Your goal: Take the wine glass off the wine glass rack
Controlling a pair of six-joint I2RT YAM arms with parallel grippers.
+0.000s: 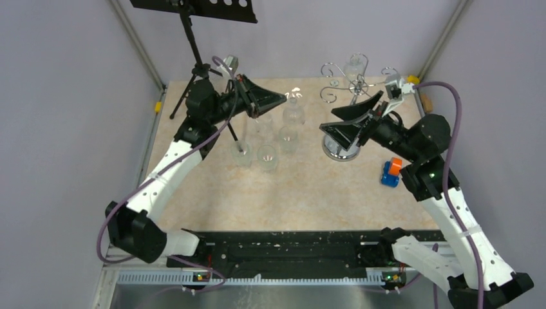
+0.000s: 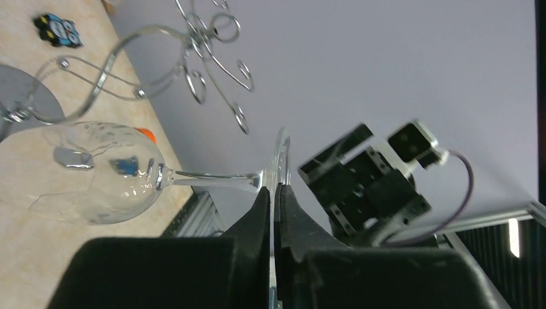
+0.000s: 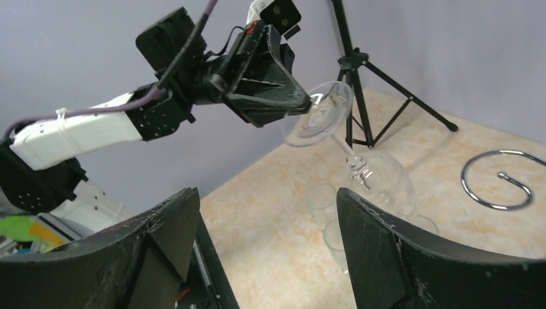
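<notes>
The left gripper point(image 1: 282, 98) is clenched on the thin foot rim of the wine glass point(image 3: 380, 180). The glass hangs off its tips with the stem slanting and the clear bowl lowest, showing only reflections. Just below that bowl stand small clear glasses point(image 1: 267, 158). Only the left wrist view shows the pads point(image 2: 261, 212) pinching the foot edge-on; the right wrist view shows the whole glass. The right gripper point(image 1: 336, 125) is released, jaws wide, holding nothing. The chrome wine glass rack point(image 1: 351, 84) stands just beyond it, apart from the glass.
</notes>
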